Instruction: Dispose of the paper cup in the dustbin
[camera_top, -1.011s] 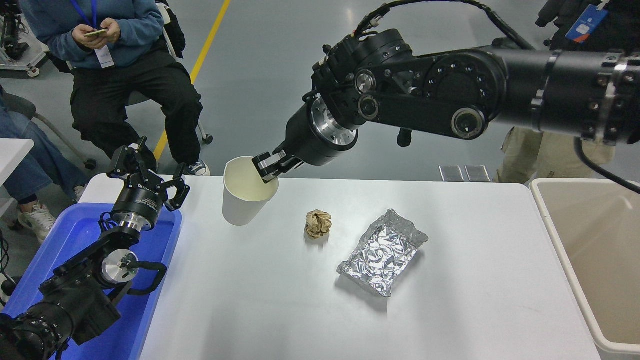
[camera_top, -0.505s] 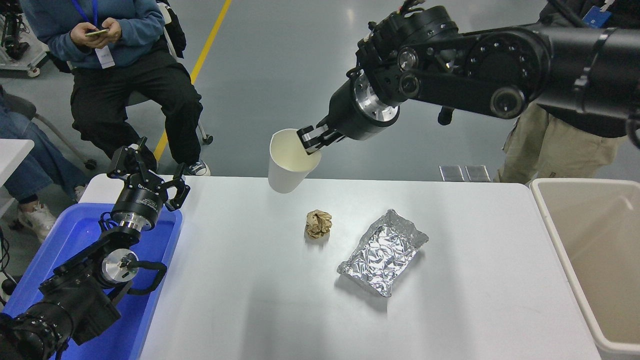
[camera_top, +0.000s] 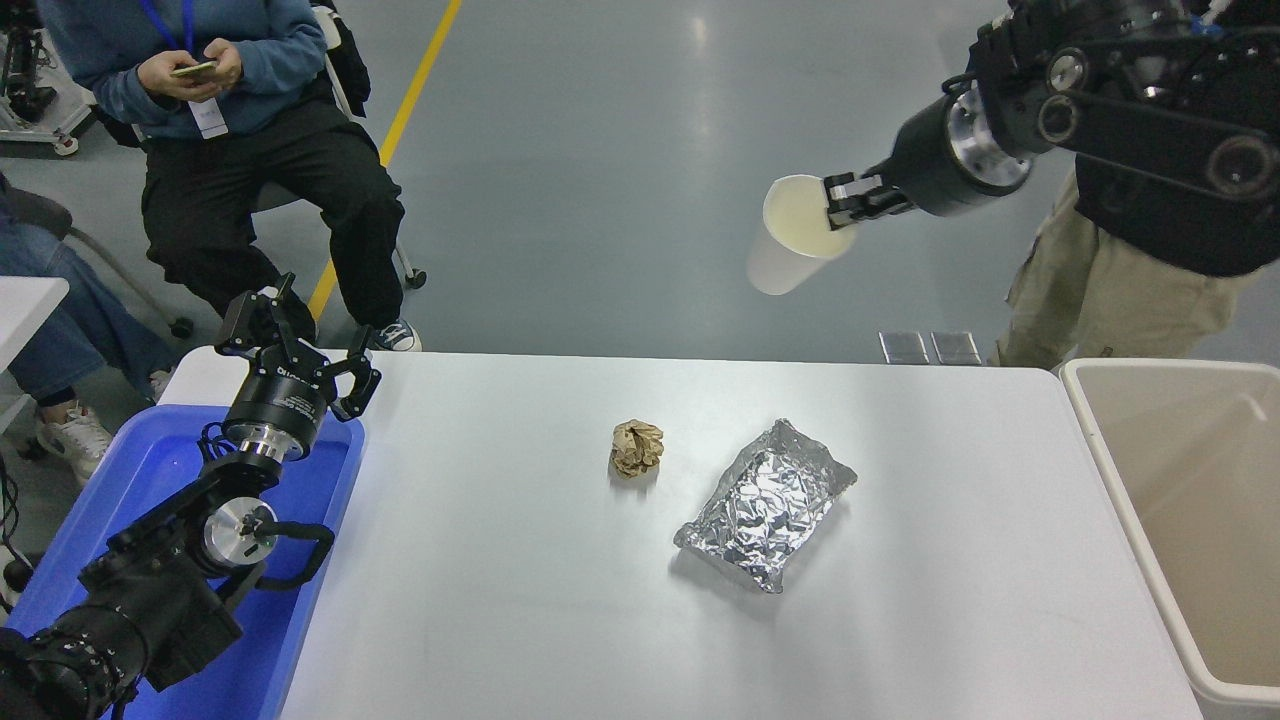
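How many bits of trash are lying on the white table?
2: a crumpled brown paper ball near the middle, and a foil packet just right of it. The paper cup is held in the air.

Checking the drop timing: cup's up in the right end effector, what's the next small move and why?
Probably keep carrying it right and toward the robot before releasing. The right end effector pinches the paper cup by its rim, lifted high above the table, while the dustbin sits at the table's right end, not yet under the cup. Releasing now would likely drop it on the table.
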